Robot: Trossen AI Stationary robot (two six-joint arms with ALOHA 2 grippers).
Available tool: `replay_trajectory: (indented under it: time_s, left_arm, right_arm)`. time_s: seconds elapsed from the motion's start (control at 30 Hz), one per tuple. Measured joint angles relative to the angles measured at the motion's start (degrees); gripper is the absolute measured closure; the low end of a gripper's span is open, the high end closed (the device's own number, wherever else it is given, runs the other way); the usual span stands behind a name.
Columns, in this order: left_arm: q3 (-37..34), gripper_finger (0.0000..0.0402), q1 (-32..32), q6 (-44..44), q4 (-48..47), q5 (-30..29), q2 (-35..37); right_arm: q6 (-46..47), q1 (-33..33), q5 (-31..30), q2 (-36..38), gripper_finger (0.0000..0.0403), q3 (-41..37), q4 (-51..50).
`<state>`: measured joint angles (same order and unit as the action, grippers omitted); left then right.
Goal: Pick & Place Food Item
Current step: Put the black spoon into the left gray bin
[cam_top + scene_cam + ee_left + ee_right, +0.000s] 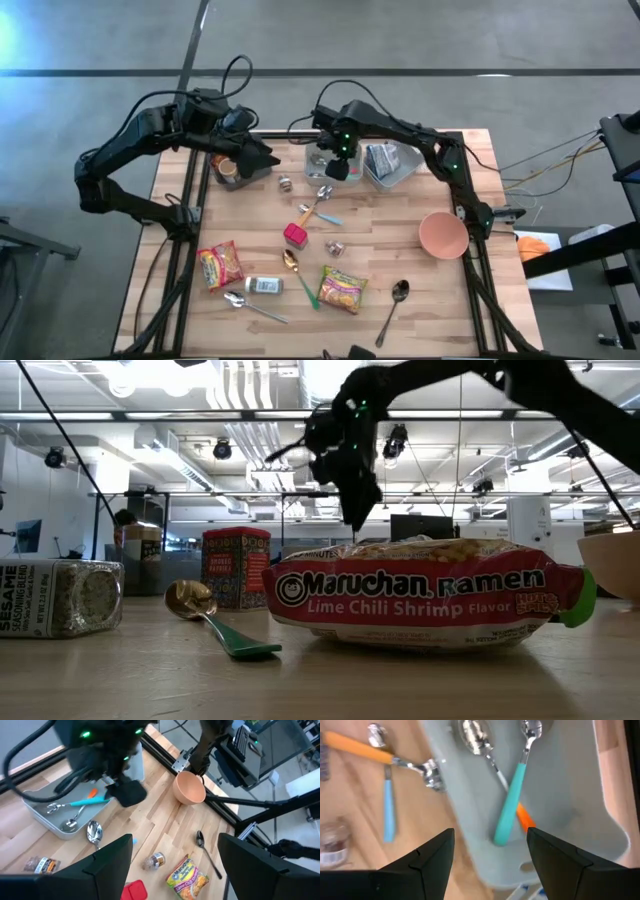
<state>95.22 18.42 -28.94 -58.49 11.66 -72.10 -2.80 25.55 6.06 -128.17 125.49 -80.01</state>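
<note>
1. The right gripper (338,166) hangs over the grey tray (312,160) at the far edge of the worktop (400,235), about midway along that edge. In the right wrist view its two fingers stand apart with nothing between them.
2. Directly under those spread fingers, inside the tray, lies a teal-handled spoon (514,795). Its long axis runs from the bowl end (531,728) away from the gripper down to the handle end close to it, and it crosses an orange handle (524,818). The spoon (471,734) with that orange handle lies just beside it in the same tray.
3. On the wood just outside the tray rest an orange-handled utensil (362,751) and a blue-handled one (388,815).
4. The left gripper (262,157) waits at the far left part of the worktop, its jaws wide and empty, near a brown cup (227,170).
5. A ramen packet (342,288) lies flat near the near edge, its long side across the low view; a second packet (220,266) sits towards the near left corner.
6. A pink bowl (443,235) stands at the right edge.
</note>
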Motion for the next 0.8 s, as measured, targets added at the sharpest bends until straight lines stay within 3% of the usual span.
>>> replay_trajectory:
  time_s: [0.17, 0.37, 0.6, 0.8]
  left_arm:
    - [0.0, 0.0105, 0.0, 3.67, -0.29, 0.09, 0.0]
    - [0.0, 0.0105, 0.0, 6.7, -1.48, 0.07, 0.0]
    - [0.0, 0.0105, 0.01, 10.56, -2.87, 0.03, 0.0]
    - [-0.02, 0.0105, 0.02, 14.11, -2.92, -0.09, 0.0]
  right_arm:
    - [2.72, -1.97, -0.04, 8.89, 0.0155, -6.74, 0.61]
    - [9.36, -6.16, -0.06, 22.99, 0.0155, -23.06, 4.96]
    - [29.19, -13.95, -0.27, 39.57, 0.0155, -42.31, 11.4]
    - [47.52, -22.4, -6.04, 48.92, 0.0155, -52.55, 13.03]
